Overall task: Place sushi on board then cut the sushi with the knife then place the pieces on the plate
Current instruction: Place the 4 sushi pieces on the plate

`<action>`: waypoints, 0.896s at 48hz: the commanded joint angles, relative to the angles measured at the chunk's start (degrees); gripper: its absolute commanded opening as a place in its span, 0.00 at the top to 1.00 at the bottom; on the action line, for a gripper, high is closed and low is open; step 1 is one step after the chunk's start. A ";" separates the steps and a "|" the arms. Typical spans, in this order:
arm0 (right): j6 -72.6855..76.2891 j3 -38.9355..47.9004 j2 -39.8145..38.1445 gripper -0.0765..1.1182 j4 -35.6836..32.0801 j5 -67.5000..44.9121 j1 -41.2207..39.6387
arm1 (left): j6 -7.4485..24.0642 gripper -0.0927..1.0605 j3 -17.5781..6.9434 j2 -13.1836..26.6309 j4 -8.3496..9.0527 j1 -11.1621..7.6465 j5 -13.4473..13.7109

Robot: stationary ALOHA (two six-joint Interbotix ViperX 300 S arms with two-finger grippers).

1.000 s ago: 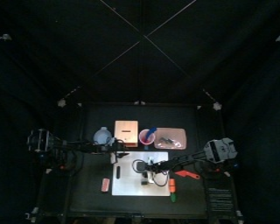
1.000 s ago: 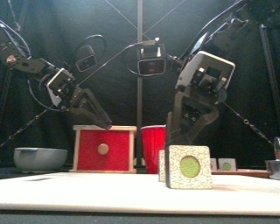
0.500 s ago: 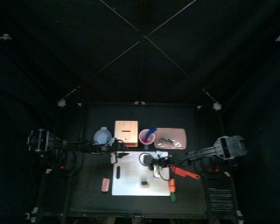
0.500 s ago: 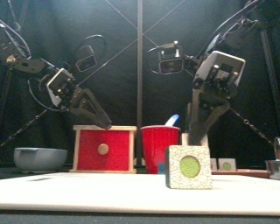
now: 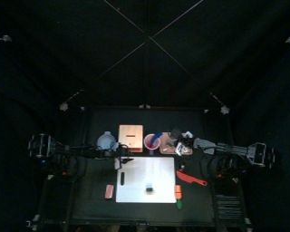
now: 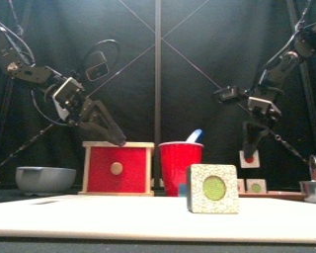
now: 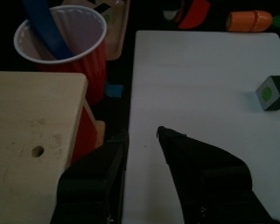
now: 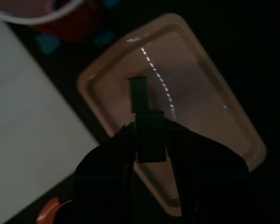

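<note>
The right gripper [image 8: 147, 122] hangs over the pink tray [image 8: 213, 109] at the back of the worktop [image 5: 90, 207]. Its jaws are pinched tight on a dark sushi block [image 8: 142, 92], which is held above the tray's floor. The red cup [image 6: 182, 168] stands just beside the tray on its left, with the blue knife [image 6: 194, 135] sticking up out of it. Left of the cup is the wooden box [image 6: 118, 168] with its red drawer front. The blue-grey bowl [image 6: 44, 178] sits farther left.

The left gripper [image 7: 140, 140] hovers above the back left corner of the white board [image 7: 201, 87], close to the front of the box. Its jaws are parted and hold nothing.

One sushi piece [image 6: 213, 188] stands upright on the board towards its front edge, its pale face with the green centre turned to the front. It is well apart from both grippers.

Loose toy foods lie on the worktop off the board. A reddish toy [image 5: 109, 190] lies to its left, and orange and red toys [image 5: 188, 182] lie along its right edge, between the board and the right arm's base.
</note>
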 commanded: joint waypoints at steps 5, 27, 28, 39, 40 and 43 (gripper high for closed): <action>0.88 2.29 2.99 0.44 -2.72 -5.54 -3.78 | 0.09 0.28 -0.70 -0.35 0.09 0.44 -0.18; 0.79 0.26 2.11 0.26 -1.41 -4.13 -3.08 | 0.00 0.28 -0.79 -0.35 -0.09 0.44 -0.18; 0.88 0.00 1.67 0.26 -1.23 -3.60 -2.29 | 0.00 0.28 -0.79 -0.35 -0.09 0.44 -0.18; 0.79 -5.10 -1.85 0.26 0.88 -0.70 12.30 | 0.00 0.28 -0.79 -0.35 -0.09 0.44 -0.18; 0.79 -5.63 -1.67 0.26 0.88 -0.79 14.06 | -0.09 0.28 -0.79 -0.35 -0.09 0.44 -0.18; 0.70 -7.21 -0.97 0.26 0.79 -1.32 19.42 | 0.00 0.28 -0.79 -0.35 -0.09 0.44 -0.18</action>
